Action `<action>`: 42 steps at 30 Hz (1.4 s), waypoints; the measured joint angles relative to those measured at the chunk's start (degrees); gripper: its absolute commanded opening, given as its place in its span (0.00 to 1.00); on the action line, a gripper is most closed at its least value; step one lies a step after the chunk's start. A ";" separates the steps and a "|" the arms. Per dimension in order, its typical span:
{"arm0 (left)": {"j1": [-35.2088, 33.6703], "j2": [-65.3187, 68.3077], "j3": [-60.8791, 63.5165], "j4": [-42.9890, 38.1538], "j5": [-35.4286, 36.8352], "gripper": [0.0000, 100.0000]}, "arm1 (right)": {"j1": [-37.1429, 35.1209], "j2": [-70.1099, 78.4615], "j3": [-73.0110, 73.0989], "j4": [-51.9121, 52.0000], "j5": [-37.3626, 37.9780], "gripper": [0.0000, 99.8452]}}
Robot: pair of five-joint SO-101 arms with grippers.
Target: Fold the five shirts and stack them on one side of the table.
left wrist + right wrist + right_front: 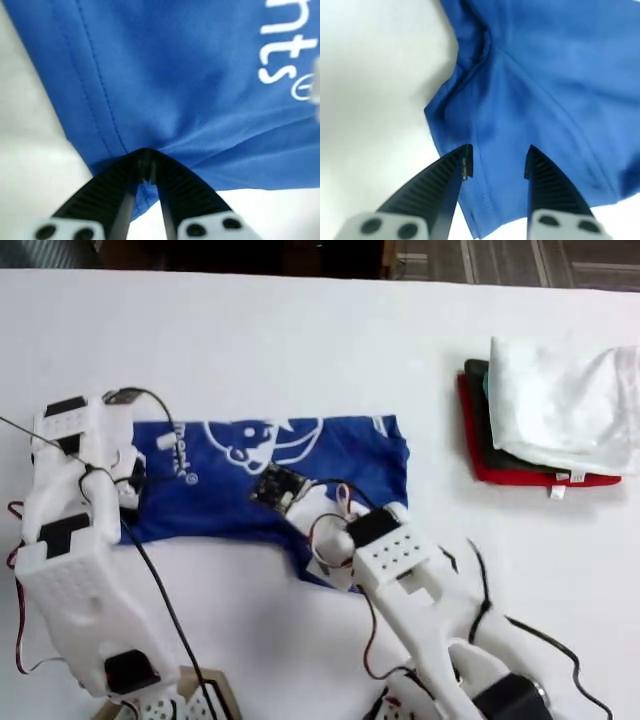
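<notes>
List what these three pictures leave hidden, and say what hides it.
High view: the blue shirt's near edge, under both arms.
High view: how many shirts lie beneath the white shirt, which covers the pile.
Left wrist view: the shirt's white lettering, cut by the frame edge.

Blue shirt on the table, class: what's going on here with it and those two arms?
Two arms are handling a blue shirt spread on the white table. The jaws of the left arm are shut on its edge; those of the right arm stand open over another edge. A stack of folded shirts, white on top, lies at the table's side.
</notes>
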 measured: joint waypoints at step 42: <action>0.00 0.00 -0.18 0.00 0.00 0.03 | -3.96 6.86 8.53 -5.63 0.00 0.18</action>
